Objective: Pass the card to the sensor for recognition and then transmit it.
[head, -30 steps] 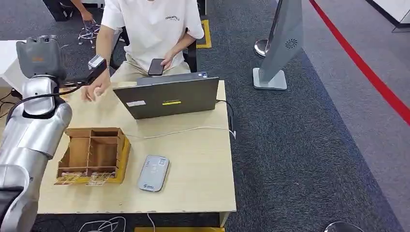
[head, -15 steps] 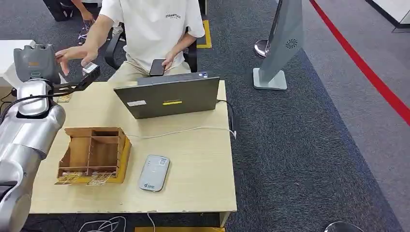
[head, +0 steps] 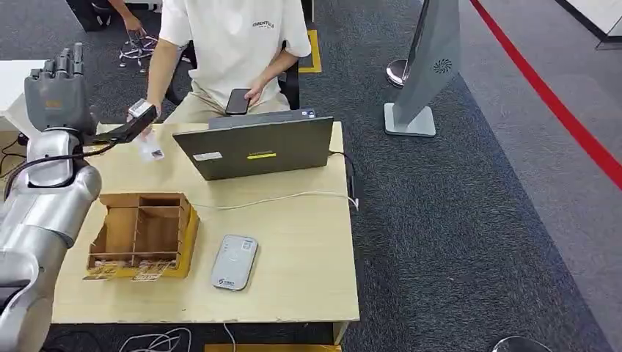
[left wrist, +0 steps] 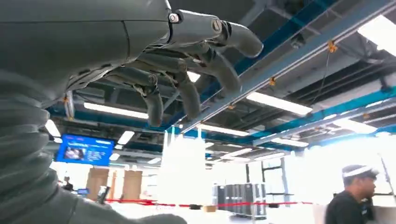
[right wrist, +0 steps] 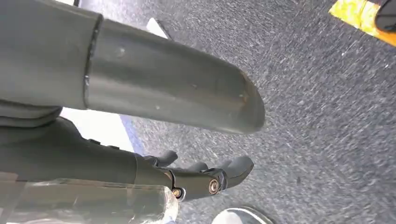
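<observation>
My left hand is raised at the table's far left corner with its fingers upright and apart, holding nothing. In the left wrist view the left hand's fingers are loosely bent against the ceiling with nothing in them. A person's hand holds a small white card just above the table, beside my left wrist. The grey card sensor lies flat near the table's front edge. My right hand hangs over the carpet with nothing in it.
A wooden divided box with cards at its front stands at the front left. An open laptop faces the seated person, and a white cable crosses the table. A grey stand is on the carpet to the right.
The person's hand, up beside my left hand half a second ago, has come down to the table holding a white card. My left hand's fingers now stand upright.
</observation>
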You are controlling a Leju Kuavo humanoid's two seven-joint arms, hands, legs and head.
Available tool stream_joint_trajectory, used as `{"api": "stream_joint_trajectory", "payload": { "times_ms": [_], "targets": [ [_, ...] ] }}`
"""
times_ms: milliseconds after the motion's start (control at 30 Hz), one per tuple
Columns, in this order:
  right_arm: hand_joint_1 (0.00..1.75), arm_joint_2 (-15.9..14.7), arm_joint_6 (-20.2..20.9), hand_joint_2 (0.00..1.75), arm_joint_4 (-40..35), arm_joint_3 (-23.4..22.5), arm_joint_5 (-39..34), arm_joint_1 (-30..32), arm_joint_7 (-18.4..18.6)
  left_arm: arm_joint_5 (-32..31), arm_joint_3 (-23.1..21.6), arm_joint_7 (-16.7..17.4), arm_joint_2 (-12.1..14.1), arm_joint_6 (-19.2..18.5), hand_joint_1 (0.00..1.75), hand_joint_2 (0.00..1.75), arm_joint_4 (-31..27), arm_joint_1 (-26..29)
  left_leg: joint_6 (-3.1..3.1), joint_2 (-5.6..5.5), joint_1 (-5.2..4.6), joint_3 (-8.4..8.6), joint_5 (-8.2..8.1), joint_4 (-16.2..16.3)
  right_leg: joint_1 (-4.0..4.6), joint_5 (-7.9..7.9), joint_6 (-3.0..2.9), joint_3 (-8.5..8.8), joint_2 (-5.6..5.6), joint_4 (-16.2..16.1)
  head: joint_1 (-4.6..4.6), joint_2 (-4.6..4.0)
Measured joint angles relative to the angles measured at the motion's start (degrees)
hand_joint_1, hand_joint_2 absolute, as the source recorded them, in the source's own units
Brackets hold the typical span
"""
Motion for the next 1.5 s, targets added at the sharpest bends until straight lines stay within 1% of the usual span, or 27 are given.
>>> {"api": "stream_joint_trajectory", "payload": {
  "times_ms": [67, 100, 133, 200, 233, 267, 367, 467, 500, 567, 600, 633, 667, 767, 867, 933, 1000, 1067, 1200, 1300, 1367, 1433, 1500],
  "targets": [
    [0.00, -0.07, -2.01, 0.00, -1.01, -0.72, 0.13, 1.18, 0.79, 1.09, 0.65, -3.00, -1.27, 1.05, 0.00, 1.75, -3.46, 2.97, 0.00, -0.01, -0.04, 0.01, -0.01, 0.00, -0.03, 0.00, 0.00, 0.01, 0.00, -0.01, 0.02, 0.00],
    [0.00, -0.13, -2.98, 0.00, -1.63, -0.81, 0.02, 1.52, 1.17, 1.73, 0.70, -3.87, -1.81, 0.98, 0.00, 1.75, -5.34, 4.35, 0.01, 0.00, -0.05, 0.01, -0.01, 0.00, -0.04, 0.00, 0.00, 0.01, 0.00, -0.01, 0.02, 0.00],
    [0.00, -0.33, -5.71, 0.00, -3.37, -0.83, -0.39, 2.46, 2.12, 2.66, 0.70, -5.31, -2.81, 0.13, 0.00, 1.75, -11.36, 8.70, 0.03, 0.01, -0.06, 0.00, -0.03, 0.00, -0.05, -0.01, 0.01, 0.01, 0.01, -0.02, 0.02, 0.00],
    [0.00, -0.76, -8.36, 0.00, -5.63, -0.72, -0.85, 3.46, 2.95, 2.84, 0.66, -4.78, -4.05, -1.22, 0.00, 1.75, -18.05, 13.79, 0.09, 0.02, -0.06, -0.04, -0.07, 0.00, -0.05, -0.05, 0.07, -0.01, 0.03, -0.03, 0.02, 0.00],
    [0.00, -1.01, -9.03, 0.00, -6.58, -0.68, -1.01, 3.80, 3.08, 2.88, 0.59, -4.54, -4.55, -1.62, 0.00, 1.75, -21.21, 16.34, 0.08, 0.08, -0.05, -0.07, -0.11, 0.00, -0.05, -0.05, 0.07, -0.04, 0.12, -0.03, 0.13, 0.00],
    [0.00, -1.20, -9.39, 0.00, -7.25, -0.63, -1.33, 4.01, 3.08, 3.08, 0.57, -4.37, -4.74, -2.10, 0.00, 1.75, -23.35, 17.77, 0.11, 0.16, -0.06, -0.08, -0.13, 0.00, -0.05, -0.05, 0.08, -0.11, 0.21, -0.03, 0.13, 0.00],
    [0.00, -1.64, -9.57, 0.00, -8.59, -0.33, -2.30, 4.58, 3.02, 3.98, 0.57, -4.10, -5.00, -2.74, 0.00, 1.75, -28.07, 20.11, 0.12, 0.17, -0.06, -0.11, -0.12, 0.00, -0.05, -0.04, 0.08, -0.16, 0.18, -0.05, 0.15, 0.00],
    [0.00, -1.81, -9.57, 0.00, -9.27, -0.15, -2.69, 4.52, 2.86, 4.39, 0.57, -4.15, -5.11, -2.76, 0.00, 1.75, -30.43, 21.08, 0.12, 0.15, -0.05, -0.11, -0.10, 0.00, -0.04, -0.04, 0.08, -0.15, 0.13, -0.04, 0.11, 0.00],
    [0.00, -1.95, -9.81, 0.00, -9.49, -0.13, -2.91, 4.51, 2.86, 4.52, 0.57, -4.67, -5.16, -2.71, 0.00, 1.75, -31.15, 21.39, 0.14, 0.15, -0.05, -0.10, -0.09, 0.00, -0.04, -0.03, 0.08, -0.14, 0.13, -0.04, 0.13, 0.00],
    [0.00, -2.14, -12.01, 0.00, -10.38, 0.50, -4.67, 4.55, 2.82, 4.79, 0.37, -6.22, -5.42, -2.39, 0.00, 1.75, -34.23, 23.45, 0.14, 0.18, -0.05, -0.08, -0.09, 0.00, -0.04, -0.03, 0.08, -0.13, 0.18, -0.03, 0.13, 0.00],
    [0.00, -2.21, -13.34, 0.00, -11.02, 0.97, -5.47, 4.57, 2.86, 4.52, 0.00, -6.40, -5.49, -2.39, 0.00, 1.75, -36.14, 25.33, 0.14, 0.22, -0.06, -0.08, -0.10, -0.01, -0.04, -0.03, 0.08, -0.13, 0.24, -0.03, 0.11, 0.00],
    [0.00, -2.60, -15.19, 0.00, -12.16, 1.66, -6.52, 4.75, 2.97, 3.45, -0.81, -6.27, -5.48, -2.25, 0.00, 1.75, -39.59, 27.86, 0.14, 0.22, -0.06, -0.08, -0.12, -0.01, -0.05, -0.04, 0.08, -0.14, 0.25, -0.04, 0.09, 0.00],
    [0.00, -2.90, -15.96, 0.00, -13.10, 2.12, -6.91, 5.01, 3.06, 2.21, -2.05, -5.68, -5.48, -2.13, 0.00, 1.75, -43.01, 30.55, 0.13, 0.21, -0.06, -0.09, -0.13, -0.01, -0.05, -0.06, 0.11, -0.15, 0.23, -0.04, 0.02, 0.00],
    [0.00, -3.59, -16.52, 0.00, -15.63, 2.01, -4.78, 6.42, 5.23, 0.21, -5.43, -4.08, -4.94, -1.14, 0.00, 1.75, -50.15, 37.87, 0.22, 0.13, -0.06, -0.15, -0.24, -0.01, -0.06, -0.17, 0.16, -0.15, 0.15, -0.05, 0.22, 0.00],
    [0.00, -4.20, -16.65, 0.00, -18.12, 0.33, -2.45, 8.69, 7.19, -1.40, -8.49, -2.81, -3.11, 1.62, 0.00, 1.75, -56.66, 45.33, 0.19, 0.19, -0.06, -0.13, -0.39, -0.02, -0.06, -0.25, 0.14, -0.14, 0.21, -0.06, 0.22, 0.00],
    [0.00, -4.65, -16.65, 0.00, -19.62, -1.04, -1.29, 10.20, 8.09, -1.79, -10.21, -2.77, -1.73, 3.90, 0.00, 1.75, -60.27, 50.70, 0.18, 0.20, -0.06, -0.12, -0.43, -0.02, -0.06, -0.33, 0.18, -0.15, 0.23, -0.07, 0.22, 0.00],
    [0.00, -5.05, -16.65, 0.00, -20.66, -2.01, -0.76, 11.27, 8.57, -1.84, -10.86, -3.56, -0.61, 5.40, 0.00, 1.75, -62.64, 55.57, 0.17, 0.21, -0.06, -0.12, -0.45, -0.02, -0.05, -0.37, 0.22, -0.15, 0.23, -0.07, 0.22, 0.00],
    [0.00, -5.40, -16.65, 0.00, -21.38, -2.56, -0.70, 11.85, 8.63, -1.90, -10.91, -4.72, 0.24, 6.07, 0.00, 1.75, -64.52, 59.76, 0.17, 0.19, -0.05, -0.13, -0.45, -0.03, -0.05, -0.38, 0.22, -0.15, 0.20, -0.07, 0.20, 0.00],
    [0.00, -5.88, -16.65, 0.00, -21.92, -3.15, -1.23, 12.22, 7.98, -1.90, -10.91, -6.31, 1.84, 6.20, 0.00, 1.75, -67.47, 66.00, 0.17, 0.20, -0.05, -0.13, -0.45, -0.03, -0.05, -0.38, 0.22, -0.13, 0.19, -0.07, 0.22, 0.00],
    [0.00, -6.21, -16.65, 0.00, -21.92, -3.10, -2.25, 12.11, 7.13, -1.90, -10.91, -6.46, 2.80, 6.34, 0.00, 1.75, -69.18, 69.44, 0.17, 0.18, -0.05, -0.14, -0.45, -0.03, -0.05, -0.38, 0.22, -0.11, 0.16, -0.07, 0.22, 0.00],
    [0.00, -6.45, -16.65, 0.00, -21.79, -2.47, -4.02, 11.50, 5.84, -1.92, -11.21, -4.77, 3.48, 6.36, 0.00, 1.75, -69.44, 71.12, 0.17, 0.19, -0.05, -0.13, -0.45, -0.03, -0.05, -0.38, 0.22, -0.10, 0.16, -0.07, 0.22, 0.00],
    [0.00, -6.69, -16.65, 0.00, -21.55, -1.38, -5.92, 10.67, 4.44, -1.90, -11.96, -1.95, 4.07, 6.36, 0.00, 1.75, -69.42, 72.42, 0.17, 0.17, -0.05, -0.12, -0.45, -0.03, -0.05, -0.38, 0.23, -0.10, 0.15, -0.08, 0.22, 0.00],
    [0.00, -6.84, -16.65, 0.00, -21.27, -0.35, -7.00, 9.89, 3.65, -1.82, -12.57, -0.08, 4.53, 6.36, 0.00, 1.75, -69.39, 73.23, 0.17, 0.15, -0.05, -0.12, -0.45, -0.02, -0.05, -0.37, 0.23, -0.09, 0.12, -0.08, 0.22, 0.00]
  ]
}}
